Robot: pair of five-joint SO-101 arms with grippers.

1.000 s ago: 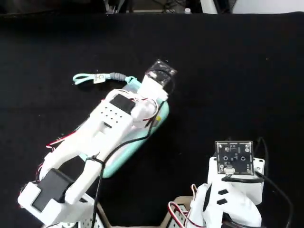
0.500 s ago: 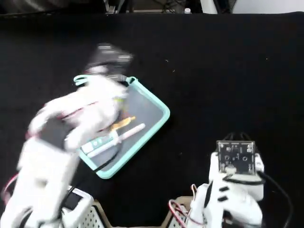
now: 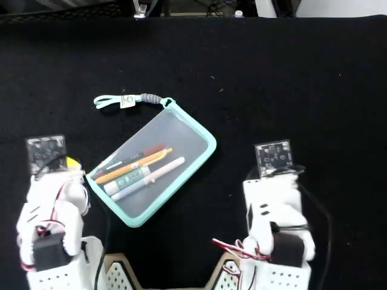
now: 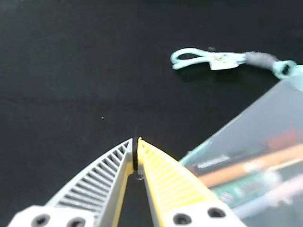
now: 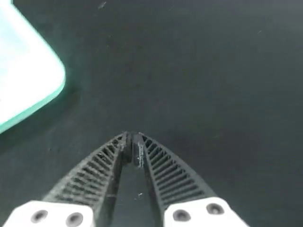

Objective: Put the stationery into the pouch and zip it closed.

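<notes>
Both arms sit folded back at the near edge of the black table [image 3: 290, 78], one on each side of the pouch [image 3: 181, 136]. I have the left arm [image 3: 51, 205] at the near-left corner, its wrist camera pointing down onto the cloth just left of the pouch. Its left gripper [image 4: 136, 146] has the grey and yellow fingers pressed together at the tips, with nothing between them. The right arm [image 3: 275, 211] is tucked upright to the near right, well apart from the pouch. The right gripper [image 5: 131, 142] is likewise closed tip to tip over bare cloth, empty.

The pouch lies flat and slantwise between the arms, clear-faced with a teal border. Through its face I see the stationery: an orange pen [image 3: 130, 166], a dark red one [image 3: 148, 150] on its far side, a green-labelled stick [image 3: 129, 180] and a pale pink pen [image 3: 160, 172]. From its far corner a teal loop strap [image 3: 118, 100] trails out to the left.
</notes>
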